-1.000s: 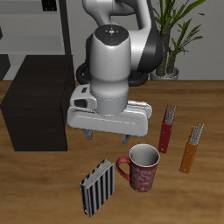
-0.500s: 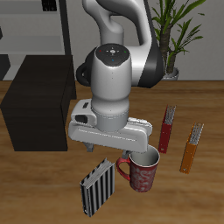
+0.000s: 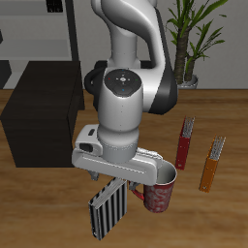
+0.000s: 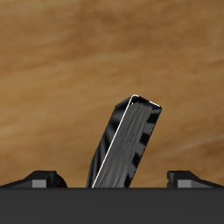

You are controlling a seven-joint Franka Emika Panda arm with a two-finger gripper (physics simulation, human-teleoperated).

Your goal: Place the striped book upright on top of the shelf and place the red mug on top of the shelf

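Note:
The striped book (image 3: 107, 208) stands upright near the table's front edge, black with light-grey stripes. It also fills the middle of the wrist view as the striped book (image 4: 127, 144), between my two fingertips (image 4: 44, 179). My gripper (image 3: 116, 186) hangs open just above the book's top edge, not touching it. The red mug (image 3: 161, 194) stands close beside the book, partly hidden by my hand. The black shelf (image 3: 41, 114) sits farther back, its flat top bare.
A narrow red book (image 3: 184, 142) and a narrow orange book (image 3: 211, 164) stand upright beyond the mug. A potted plant (image 3: 194, 39) and a tall dark shelving unit (image 3: 39, 29) are at the back.
My gripper has come down and forward toward the striped book, now covering part of the mug. The book, the mug and the other books have not moved.

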